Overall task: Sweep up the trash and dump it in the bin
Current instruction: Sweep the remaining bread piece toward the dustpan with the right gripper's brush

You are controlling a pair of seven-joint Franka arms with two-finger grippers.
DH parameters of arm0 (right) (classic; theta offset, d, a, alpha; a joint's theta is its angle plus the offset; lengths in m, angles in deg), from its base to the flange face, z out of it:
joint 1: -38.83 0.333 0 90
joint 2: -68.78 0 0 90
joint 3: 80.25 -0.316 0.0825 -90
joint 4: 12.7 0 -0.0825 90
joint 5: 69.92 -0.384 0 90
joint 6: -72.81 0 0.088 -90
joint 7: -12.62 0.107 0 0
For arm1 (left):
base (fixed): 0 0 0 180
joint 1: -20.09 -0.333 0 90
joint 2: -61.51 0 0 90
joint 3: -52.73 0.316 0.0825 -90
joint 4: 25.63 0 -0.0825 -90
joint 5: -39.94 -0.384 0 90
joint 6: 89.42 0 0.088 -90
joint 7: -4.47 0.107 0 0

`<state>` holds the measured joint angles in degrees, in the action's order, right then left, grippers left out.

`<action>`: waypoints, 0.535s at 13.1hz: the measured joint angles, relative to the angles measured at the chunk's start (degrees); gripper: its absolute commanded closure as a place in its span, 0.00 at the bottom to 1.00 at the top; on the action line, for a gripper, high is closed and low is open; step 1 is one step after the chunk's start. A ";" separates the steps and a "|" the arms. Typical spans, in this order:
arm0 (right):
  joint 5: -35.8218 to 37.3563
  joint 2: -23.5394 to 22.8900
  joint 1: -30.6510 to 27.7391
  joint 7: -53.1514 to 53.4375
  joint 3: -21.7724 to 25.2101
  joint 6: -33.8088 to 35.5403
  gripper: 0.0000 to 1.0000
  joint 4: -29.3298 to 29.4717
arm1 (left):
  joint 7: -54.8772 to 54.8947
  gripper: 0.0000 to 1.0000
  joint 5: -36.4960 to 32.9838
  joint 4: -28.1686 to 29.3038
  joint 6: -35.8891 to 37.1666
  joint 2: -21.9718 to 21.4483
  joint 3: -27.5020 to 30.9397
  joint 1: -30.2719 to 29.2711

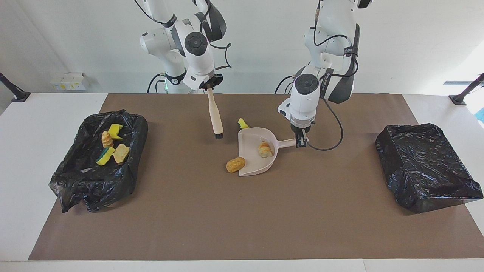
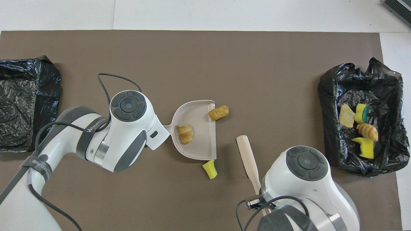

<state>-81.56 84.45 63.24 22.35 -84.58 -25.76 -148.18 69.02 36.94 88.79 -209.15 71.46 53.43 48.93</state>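
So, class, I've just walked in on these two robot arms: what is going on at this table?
They are sweeping up toy trash. The left gripper holds the handle of the beige dustpan, which lies on the brown mat with one bread roll in it. The right gripper holds the brush raised, bristles down. A potato and a yellow sponge piece lie loose beside the pan's mouth. Four pieces already lie in the open bin at the right arm's end.

A white table (image 1: 22, 158) carries a large brown mat (image 1: 249, 211) (covering most of its top). At the robots' end rises a plain pale wall (image 1: 68, 41), with white outlet boxes (image 1: 70, 80) at its foot. Lighting is bright and even.
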 measured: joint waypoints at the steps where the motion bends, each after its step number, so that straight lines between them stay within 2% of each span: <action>1: 1.11 -0.15 -1.48 -3.26 0.12 -2.83 1.00 -0.39 | 0.22 1.00 0.28 0.12 -0.20 0.00 0.00 0.00; 4: 4.39 -3.53 -5.91 -8.80 0.43 -9.03 1.00 0.84 | 4.07 1.00 4.76 0.85 -2.86 0.02 0.12 -0.61; 7: 5.63 -11.48 -6.70 -9.17 0.47 -12.79 1.00 6.90 | 8.58 1.00 8.53 1.39 -4.63 0.05 0.20 -3.07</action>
<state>-75.92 72.96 56.54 13.18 -84.11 -38.54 -141.28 77.60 45.47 90.18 -213.78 71.51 53.63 45.86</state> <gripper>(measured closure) 0.736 0.670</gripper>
